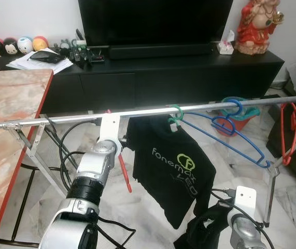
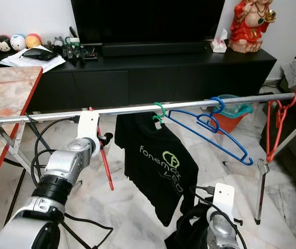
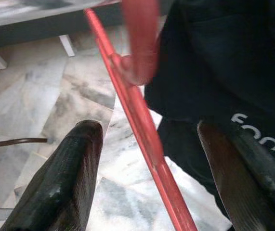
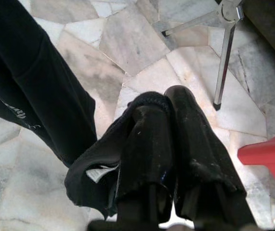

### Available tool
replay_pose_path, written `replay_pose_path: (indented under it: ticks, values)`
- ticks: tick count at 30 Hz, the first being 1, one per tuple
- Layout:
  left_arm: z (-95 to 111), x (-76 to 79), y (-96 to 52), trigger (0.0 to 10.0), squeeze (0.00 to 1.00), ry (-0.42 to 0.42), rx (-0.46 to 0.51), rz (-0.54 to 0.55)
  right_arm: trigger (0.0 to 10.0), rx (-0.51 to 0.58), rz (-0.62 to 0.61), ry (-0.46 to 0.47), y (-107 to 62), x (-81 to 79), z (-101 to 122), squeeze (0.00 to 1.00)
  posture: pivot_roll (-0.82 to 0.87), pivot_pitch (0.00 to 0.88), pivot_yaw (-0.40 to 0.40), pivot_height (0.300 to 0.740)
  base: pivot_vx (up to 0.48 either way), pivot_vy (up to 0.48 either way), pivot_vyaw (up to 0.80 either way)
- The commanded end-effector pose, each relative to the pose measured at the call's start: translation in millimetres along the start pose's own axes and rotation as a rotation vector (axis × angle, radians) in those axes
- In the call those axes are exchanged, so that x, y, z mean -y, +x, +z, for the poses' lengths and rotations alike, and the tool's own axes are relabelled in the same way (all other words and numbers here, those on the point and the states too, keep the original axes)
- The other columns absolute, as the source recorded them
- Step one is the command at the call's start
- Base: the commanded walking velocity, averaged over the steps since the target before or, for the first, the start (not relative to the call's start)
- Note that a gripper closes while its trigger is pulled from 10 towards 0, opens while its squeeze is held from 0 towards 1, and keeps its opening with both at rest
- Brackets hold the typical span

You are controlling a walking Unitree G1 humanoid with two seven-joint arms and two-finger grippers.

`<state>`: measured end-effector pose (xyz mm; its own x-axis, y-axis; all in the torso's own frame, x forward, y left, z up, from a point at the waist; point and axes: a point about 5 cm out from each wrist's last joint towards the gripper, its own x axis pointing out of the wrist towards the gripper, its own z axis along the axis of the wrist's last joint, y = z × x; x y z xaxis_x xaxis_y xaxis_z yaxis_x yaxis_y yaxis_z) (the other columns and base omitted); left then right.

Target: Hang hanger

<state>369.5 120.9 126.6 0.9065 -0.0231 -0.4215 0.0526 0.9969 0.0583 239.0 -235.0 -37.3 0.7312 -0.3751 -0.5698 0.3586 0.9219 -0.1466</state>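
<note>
Here the left gripper (image 3: 147,178) is raised to the metal rail (image 1: 59,120) of the drying rack, its two black fingers (image 3: 60,183) spread wide with the red hanger (image 1: 123,168) passing between them, untouched by either. That hanger slopes down from the rail just beside this gripper; whether its hook sits on the rail cannot be told. Immediately beyond it hangs a black T-shirt (image 1: 171,171) on a green hook (image 1: 177,112), then a blue hanger (image 1: 230,129), and well apart, at the rail's far end, a second red hanger (image 1: 293,129). The right gripper (image 4: 168,144), held low over the marble floor (image 4: 41,159), has its fingers pinched together on a black cloth (image 4: 98,173).
</note>
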Motion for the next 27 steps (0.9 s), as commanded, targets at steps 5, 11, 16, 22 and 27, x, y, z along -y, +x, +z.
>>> replay_pose_path:
  ticks: [5, 11, 16, 22, 27]
  values:
    - [2.5, -2.2, 8.8, 10.0, 0.0, 0.018, 0.019, -0.005, 10.0, 0.02, -0.005, -0.003, 2.4, 3.2, 7.3, 0.0, -0.1, 0.0, -0.04, 0.74, 0.0, 0.0, 0.0]
    - [-6.0, -2.8, 15.0, 10.0, 0.0, 0.022, -0.006, -0.02, 10.0, 0.021, -0.004, -0.004, 2.7, 4.3, 7.9, 0.0, -0.1, 0.0, -0.043, 0.74, 0.0, 0.0, 0.0]
    - [-13.6, -3.2, 18.0, 9.4, 0.0, 0.032, -0.03, -0.02, 10.0, 0.022, -0.004, -0.005, 2.9, 5.1, 8.3, 0.0, -0.11, 0.0, -0.045, 0.74, 0.0, 0.0, 0.0]
    - [-15.3, -0.6, 19.5, 0.0, 0.0, 0.035, -0.029, -0.027, 10.0, 0.023, -0.006, -0.006, 2.9, 5.6, 8.3, 0.0, -0.11, 0.0, -0.046, 0.74, 0.0, 0.0, 0.0]
    - [-14.9, 1.6, 20.0, 0.0, 0.0, 0.033, -0.011, -0.039, 10.0, 0.023, -0.006, -0.007, 2.9, 5.5, 8.4, 0.0, -0.11, 0.0, -0.046, 0.74, 0.0, 0.0, 0.0]
